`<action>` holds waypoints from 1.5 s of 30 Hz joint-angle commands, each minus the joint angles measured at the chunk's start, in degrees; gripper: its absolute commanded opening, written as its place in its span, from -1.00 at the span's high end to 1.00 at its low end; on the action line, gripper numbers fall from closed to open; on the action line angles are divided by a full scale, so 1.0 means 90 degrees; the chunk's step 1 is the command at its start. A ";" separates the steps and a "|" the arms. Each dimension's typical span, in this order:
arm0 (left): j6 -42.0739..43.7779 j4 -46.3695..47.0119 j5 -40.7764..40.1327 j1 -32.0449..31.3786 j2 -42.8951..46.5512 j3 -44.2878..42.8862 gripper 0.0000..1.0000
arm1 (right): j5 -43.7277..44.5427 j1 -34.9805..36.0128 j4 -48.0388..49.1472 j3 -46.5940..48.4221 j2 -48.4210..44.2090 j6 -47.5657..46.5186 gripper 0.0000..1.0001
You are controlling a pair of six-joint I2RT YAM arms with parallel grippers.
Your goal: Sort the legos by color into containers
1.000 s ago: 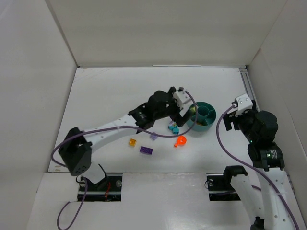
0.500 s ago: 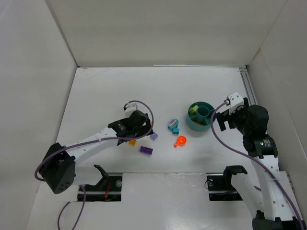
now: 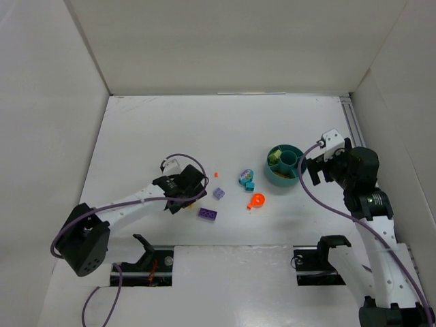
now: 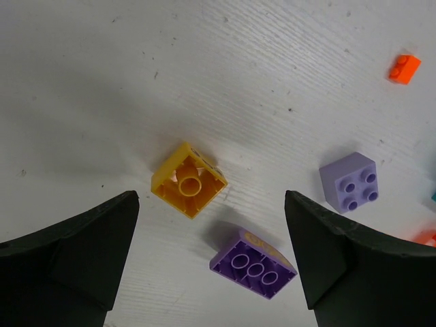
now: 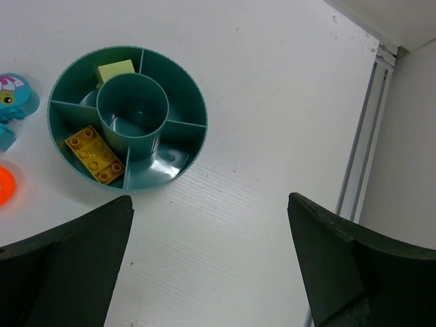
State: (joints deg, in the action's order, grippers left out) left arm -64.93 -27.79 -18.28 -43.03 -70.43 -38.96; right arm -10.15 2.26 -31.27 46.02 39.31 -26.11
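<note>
- The left gripper (image 4: 211, 197) is hanging over the near-left part of the bench (image 3: 150, 136), its jaws standing wide and gripping nothing.
- The yellow brick (image 4: 189, 179) is lying hollow side up below the gap between the left fingers, touching neither.
- The purple brick (image 4: 253, 262) is lying hollow side up just beside it, toward the bench's near edge.
- The lavender brick (image 4: 349, 180) is sitting studs up near the purple one, apart from it.
- The red-orange brick (image 4: 405, 68), the tiniest, is lying alone toward the far edge.
- The teal bowl (image 5: 178, 88) is sitting on the bench's right half.
- The orange-yellow brick (image 5: 95, 154) is lying in one outer compartment, and the light green brick (image 5: 116, 71) in another.
- The cyan piece (image 3: 250, 185) and the orange round piece (image 3: 257, 200) are lying between the bowl and the lavender brick.
- The right gripper (image 5: 210, 199) is hovering just off the bowl's rim, toward the right edge, its jaws spread wide and holding nothing.
</note>
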 commanded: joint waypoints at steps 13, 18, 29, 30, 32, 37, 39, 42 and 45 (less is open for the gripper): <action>-0.0227 0.0245 -0.0605 0.0142 -0.1022 -0.0105 -0.20 | 0.0171 -0.0027 0.0261 0.0092 -0.0120 0.0059 -0.99; -0.0101 0.0246 -0.0479 0.0142 -0.1197 -0.0173 0.30 | 0.0171 -0.0027 0.0203 0.0092 -0.0120 0.0059 -0.99; 0.0329 0.0451 -0.0400 -0.0298 -0.0661 -0.0300 0.78 | 0.0113 -0.0027 0.0261 0.0092 -0.0120 0.0059 -0.99; 0.0329 0.0451 -0.0400 -0.0298 -0.0593 -0.0300 0.81 | 0.0112 -0.0027 0.0261 0.0092 -0.0120 0.0059 -0.99; 0.0398 0.0451 -0.0400 -0.0298 -0.0524 -0.0300 0.83 | 0.0112 -0.0027 0.0261 0.0092 -0.0120 0.0059 -0.99; 0.1099 0.0987 -0.0459 -0.0298 -0.0309 -0.0670 0.83 | 0.0054 -0.0027 0.0261 0.0092 -0.0236 0.0059 -0.99; 0.1789 0.1590 -0.0275 -0.0424 -0.0250 -0.0856 0.83 | 0.0247 -0.0027 0.0261 0.0092 -0.0315 0.0059 -0.99; 0.2339 0.2187 -0.0273 -0.0755 -0.0445 -0.1402 0.86 | 0.0726 -0.0027 0.0115 0.0276 -0.0481 0.0283 -0.99; 0.3130 0.2871 -0.0360 -0.1242 -0.1000 -0.2212 0.86 | 0.1536 -0.0027 -0.0275 0.0638 -0.0617 0.0478 -0.99</action>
State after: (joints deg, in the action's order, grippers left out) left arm -46.37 -12.21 -21.08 -50.57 -76.71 -52.05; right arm -3.64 2.26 -32.80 47.20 35.22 -24.47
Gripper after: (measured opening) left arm 0.344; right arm 0.994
